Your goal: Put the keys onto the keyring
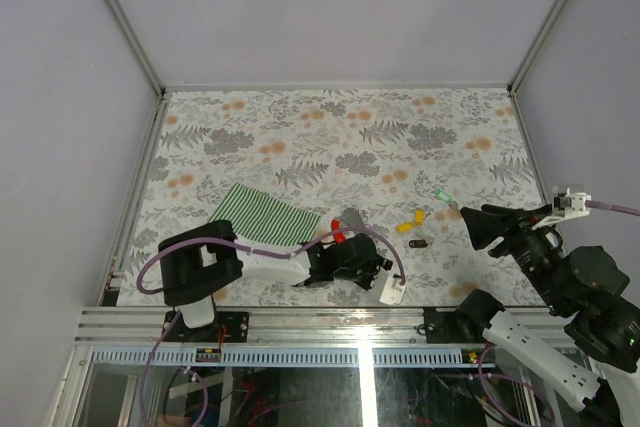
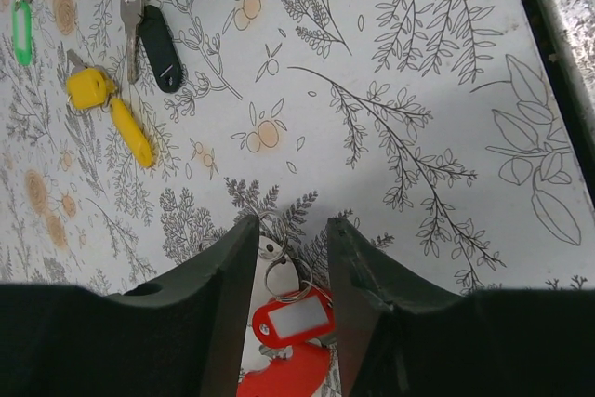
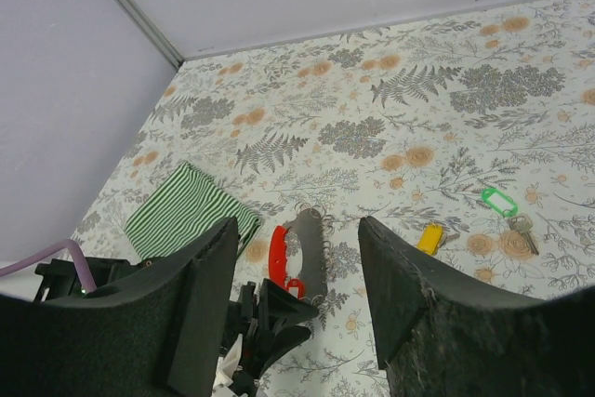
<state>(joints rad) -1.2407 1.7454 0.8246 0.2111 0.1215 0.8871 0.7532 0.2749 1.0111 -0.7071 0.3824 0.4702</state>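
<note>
Red-tagged keyring (image 2: pixel 292 315), loose keys (image 2: pixel 93 90) apart.

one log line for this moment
left gripper open around keyring | right gripper open, empty | keys loose on table

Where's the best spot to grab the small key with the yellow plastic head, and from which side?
Pinch the yellow-headed key by that chunky head, from straight above, squeezing across its width. It lies flat on the floral table, and the head looks its thickest part; avoid the long yellow tag alongside.
</note>
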